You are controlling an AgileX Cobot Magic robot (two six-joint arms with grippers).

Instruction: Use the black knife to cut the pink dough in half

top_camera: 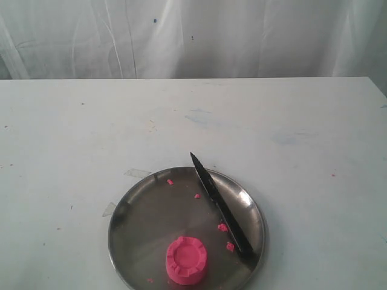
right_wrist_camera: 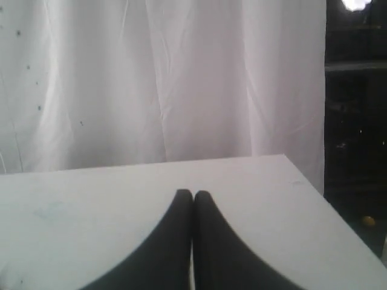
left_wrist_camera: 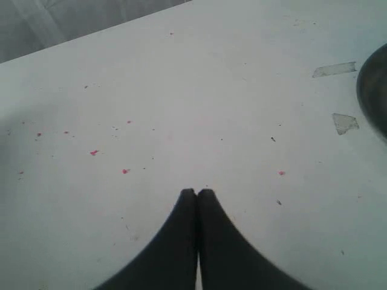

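The pink dough is one whole round lump. It sits on the round steel plate, close to the plate's near edge. It has not been cut.

The black knife lies on the same plate, a bit to the right of the dough and not touching it. Its long line runs on a slant. The pointed tip sticks out just past the plate's far rim. The handle end lies by the plate's near right rim, just beside the dough. A few small pink crumbs lie on the plate between the dough and the knife.

The plate rests on the white desk. No arm shows in the view from outside.

The left gripper has its two fingers pressed together with nothing between them. It hangs over bare desk. A dark curve of the plate's rim shows at one edge of its camera, so the plate is near it, off to one side.

The right gripper is pressed together too, and holds nothing. Its camera shows the desk and a white curtain, not the plate.

The knife handle lies on the right side of the plate, so I think the right arm is the better one to pick it up. It would have to open first and line up across the slanted handle
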